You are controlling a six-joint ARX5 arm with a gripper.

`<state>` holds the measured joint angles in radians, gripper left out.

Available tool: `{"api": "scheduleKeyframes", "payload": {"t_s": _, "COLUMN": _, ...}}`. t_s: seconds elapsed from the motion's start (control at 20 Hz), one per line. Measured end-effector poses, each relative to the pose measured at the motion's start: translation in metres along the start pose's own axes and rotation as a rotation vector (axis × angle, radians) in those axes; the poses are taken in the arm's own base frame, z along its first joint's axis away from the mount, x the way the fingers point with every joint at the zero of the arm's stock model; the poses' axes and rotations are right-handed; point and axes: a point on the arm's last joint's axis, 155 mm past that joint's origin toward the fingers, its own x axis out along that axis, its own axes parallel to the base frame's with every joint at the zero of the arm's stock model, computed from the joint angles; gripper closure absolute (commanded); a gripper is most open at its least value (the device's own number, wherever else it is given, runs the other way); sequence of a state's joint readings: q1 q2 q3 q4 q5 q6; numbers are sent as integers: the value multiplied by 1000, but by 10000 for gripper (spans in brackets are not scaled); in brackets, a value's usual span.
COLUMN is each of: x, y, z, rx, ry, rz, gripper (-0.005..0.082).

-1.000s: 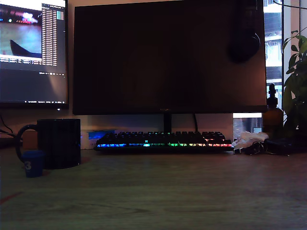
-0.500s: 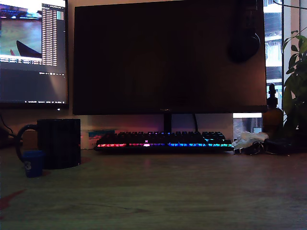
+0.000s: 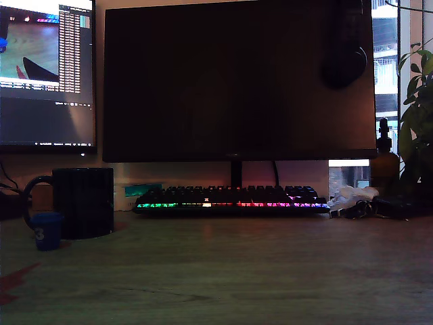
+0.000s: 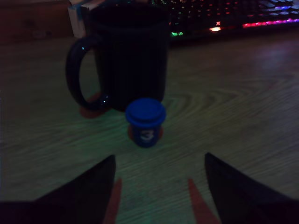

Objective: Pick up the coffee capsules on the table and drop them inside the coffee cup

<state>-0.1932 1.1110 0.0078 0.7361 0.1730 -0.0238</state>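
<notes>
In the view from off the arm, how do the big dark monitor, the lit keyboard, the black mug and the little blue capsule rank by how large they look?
Largest to smallest, as they look:
1. Dark monitor
2. Keyboard, though it sits farther back than the mug
3. Black mug
4. Blue capsule, nearest the camera yet plainly smallest

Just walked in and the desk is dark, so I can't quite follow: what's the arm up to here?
The gripper is open and empty, with its two fingers spread low over the table and aimed at the blue coffee capsule. That capsule stands upright on the wood just in front of the black coffee cup, apart from the fingers. Nothing has been picked up yet. Only this one capsule is visible. A lit keyboard sits behind under the dark monitor.
</notes>
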Motion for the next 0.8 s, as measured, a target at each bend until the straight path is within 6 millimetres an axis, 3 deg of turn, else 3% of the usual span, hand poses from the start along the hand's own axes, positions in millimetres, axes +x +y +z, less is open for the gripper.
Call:
{"api": "scheduleKeyframes", "payload": {"t_s": 0.35, "x": 24, "y": 5, "z": -24, "rx": -14, "ry": 79, "rz": 1, "gripper": 219}}
{"api": "scheduleKeyframes", "payload": {"t_s": 0.8, "x": 60, "y": 6, "z": -19, "rx": -13, "ry": 69, "rz": -27, "gripper": 219}}
